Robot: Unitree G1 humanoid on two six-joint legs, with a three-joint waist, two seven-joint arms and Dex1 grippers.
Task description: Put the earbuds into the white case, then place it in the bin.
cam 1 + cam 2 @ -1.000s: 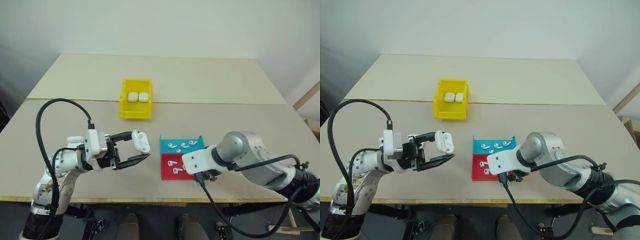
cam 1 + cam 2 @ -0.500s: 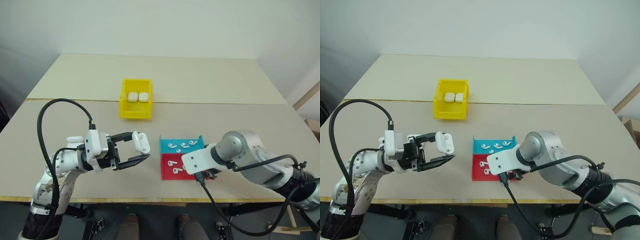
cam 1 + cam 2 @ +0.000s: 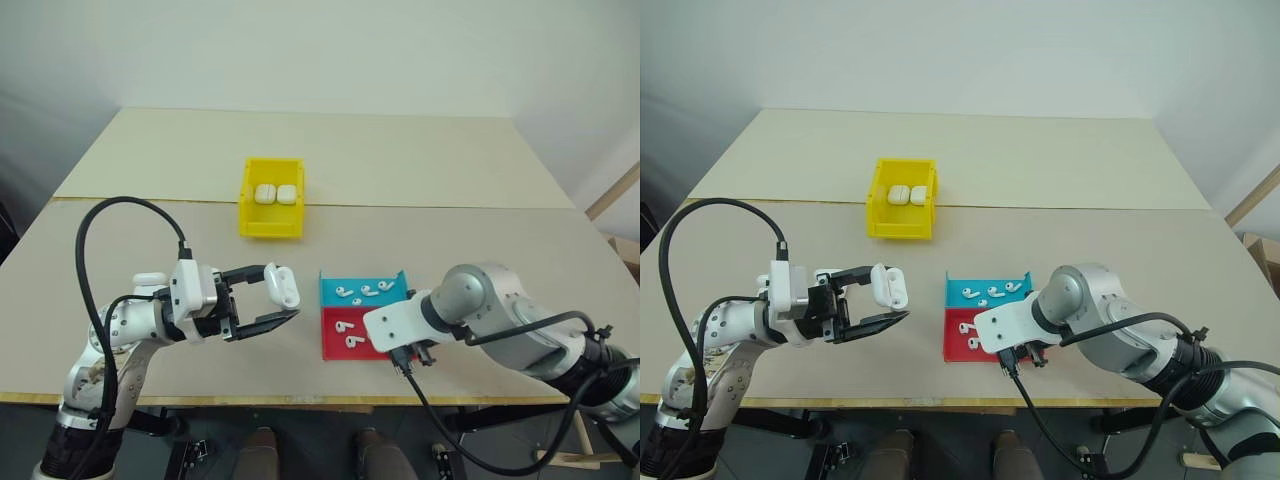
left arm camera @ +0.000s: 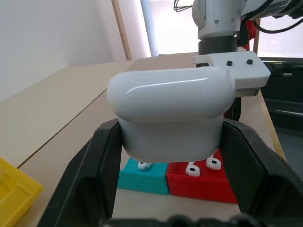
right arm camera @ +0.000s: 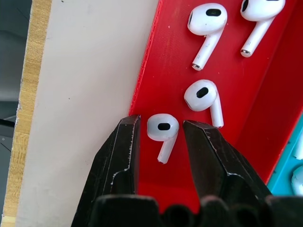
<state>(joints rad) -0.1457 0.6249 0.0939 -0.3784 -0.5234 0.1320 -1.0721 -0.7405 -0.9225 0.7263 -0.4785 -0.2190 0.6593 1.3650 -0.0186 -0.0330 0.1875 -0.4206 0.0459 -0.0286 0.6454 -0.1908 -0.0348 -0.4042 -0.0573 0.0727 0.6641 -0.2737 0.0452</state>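
Observation:
My left gripper (image 3: 282, 292) is shut on the white case (image 3: 283, 284), held above the table left of the tray; the case (image 4: 170, 113) sits between both fingers. Several earbuds (image 3: 358, 291) lie in the blue-and-red tray (image 3: 330, 348). My right gripper (image 5: 161, 121) points down into the red half, its fingers (image 5: 125, 151) standing on either side of one earbud (image 5: 162, 130) with thin gaps, so it is open. Other earbuds (image 5: 207, 19) lie just beyond it. The yellow bin (image 3: 270, 225) stands farther back and holds two white cases (image 3: 275, 194).
The tray sits close to the table's front edge (image 3: 300, 398). A black cable (image 3: 440, 420) hangs from my right wrist below that edge. A seam (image 3: 450, 207) crosses the table under the bin. Bare tabletop lies between the bin and the tray.

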